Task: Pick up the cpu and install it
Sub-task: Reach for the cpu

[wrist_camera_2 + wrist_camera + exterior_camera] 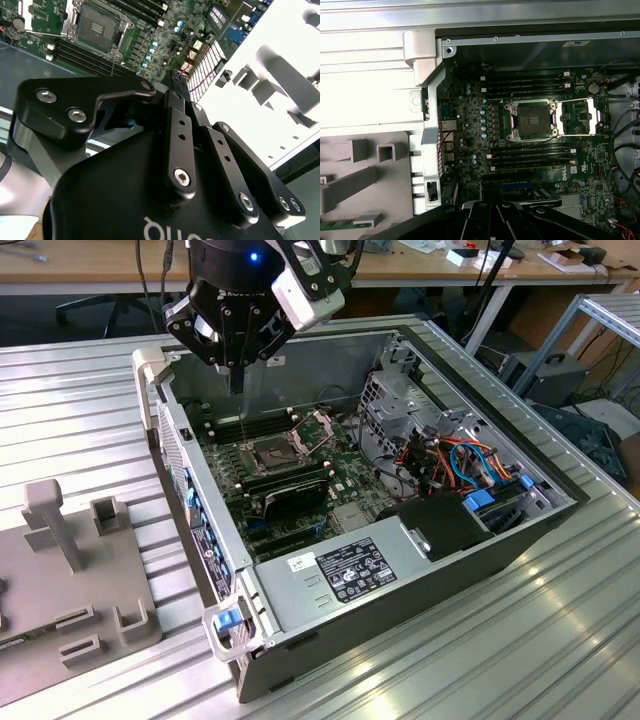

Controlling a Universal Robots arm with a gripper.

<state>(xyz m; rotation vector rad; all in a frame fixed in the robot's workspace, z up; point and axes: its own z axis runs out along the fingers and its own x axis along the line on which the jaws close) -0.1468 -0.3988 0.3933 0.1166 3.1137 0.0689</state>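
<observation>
While the arm is hanging over the open computer case [400, 590], we are watching the gripper [237, 382] pointing straight down; its fingers are sitting drawn together at the tips, and we cannot tell whether anything thin is pinched between them. In the exterior view the fingertips are hovering clear above the motherboard [345, 465], a little toward the exterior view's left of the socket [275, 452] and not touching it.

In the first wrist view we are looking down on the socket with its hinged frame [577, 116] swung open and lying flat beside it; the square in the middle is showing dark; rows of memory slots [530, 85] are running along two sides of it. In the second wrist view the black fingers [176, 115] are meeting in front of the lens, with the same socket lying beyond them.

Where the cpu is sitting we cannot tell from these views.

Inside the case, a grey power supply [350, 570] is lying along the near wall, and a bundle of orange and blue cables [470, 460] is curling toward the exterior view's right. Just beside the case on the exterior view's left, a grey fixture [90, 580] with upright posts and slots is resting on the ribbed metal table [560, 640].
</observation>
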